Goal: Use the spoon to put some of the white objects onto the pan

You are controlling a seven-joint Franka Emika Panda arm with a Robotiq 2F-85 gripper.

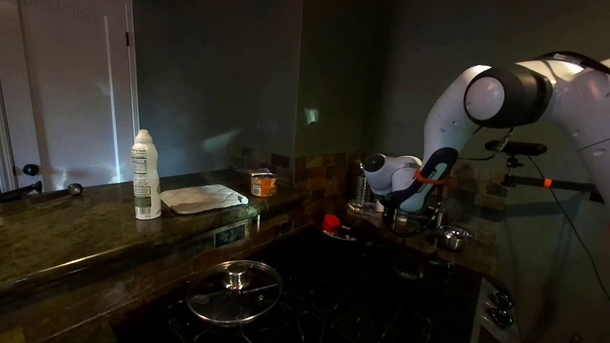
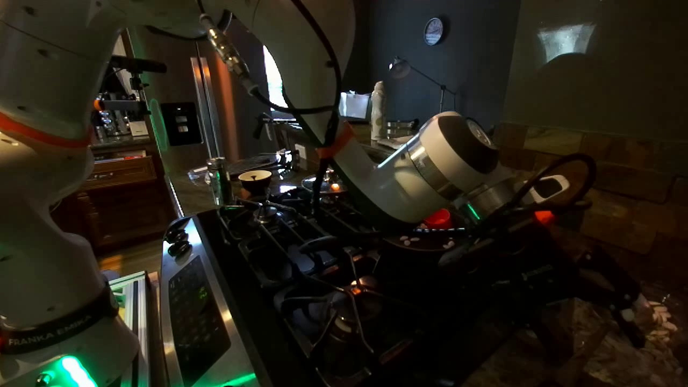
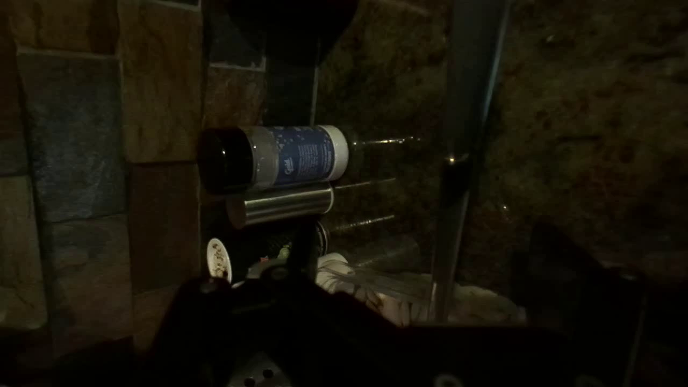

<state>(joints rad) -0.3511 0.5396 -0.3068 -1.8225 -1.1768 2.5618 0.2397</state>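
White objects (image 2: 406, 242) lie clear of the claw (image 3: 424, 250), jaws spread wide

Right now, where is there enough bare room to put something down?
Bare: in an exterior view, counter between the white bottle, dark rod and stove-side edge. Crowded: in the wrist view, a blue-labelled container, metal cylinder and dark shaker stand side by side.
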